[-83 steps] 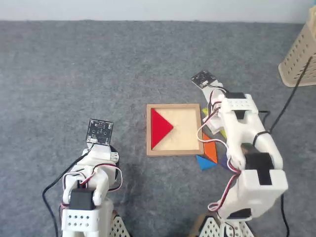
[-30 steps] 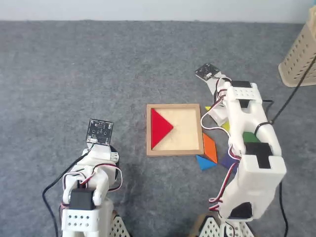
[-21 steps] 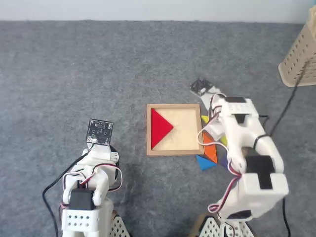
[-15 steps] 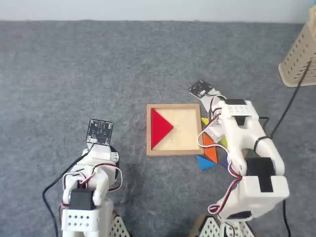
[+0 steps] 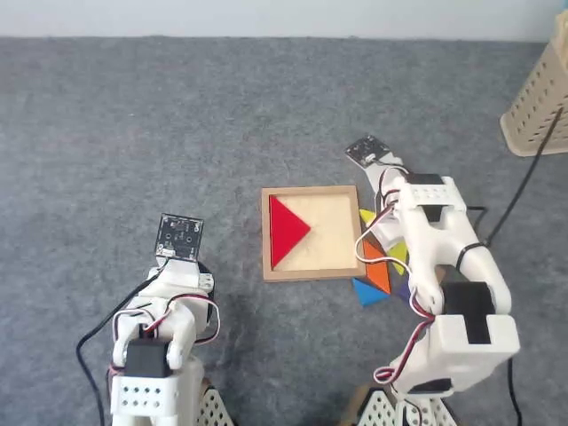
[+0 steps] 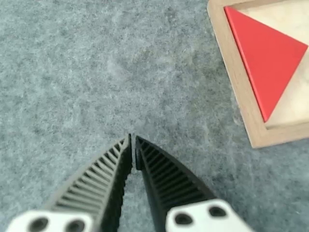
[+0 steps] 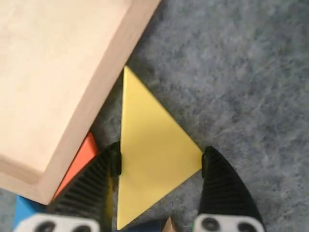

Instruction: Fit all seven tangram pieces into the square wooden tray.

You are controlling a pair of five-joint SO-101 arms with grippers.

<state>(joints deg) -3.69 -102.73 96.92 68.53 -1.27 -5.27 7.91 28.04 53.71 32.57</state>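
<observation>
The square wooden tray [image 5: 311, 271] lies mid-table with a red triangle [image 5: 286, 229] along its left side. In the right wrist view, my right gripper [image 7: 159, 159] is shut on the yellow triangle [image 7: 147, 145], one finger against each side of it, right beside the tray wall [image 7: 104, 92]. An orange piece [image 5: 378, 272] and a blue piece [image 5: 367, 292] lie by the tray's right front corner, partly under the right arm. My left gripper [image 6: 131, 141] is shut with nothing in it, over bare carpet left of the tray [image 6: 244, 111].
A beige slatted basket [image 5: 541, 98] stands at the far right edge, with a black cable [image 5: 515, 186] running from it toward the right arm. Grey carpet stretches open behind and left of the tray.
The right arm shifted slightly, staying over the pieces beside the tray. The tray has shifted slightly left. The left arm has not moved.
</observation>
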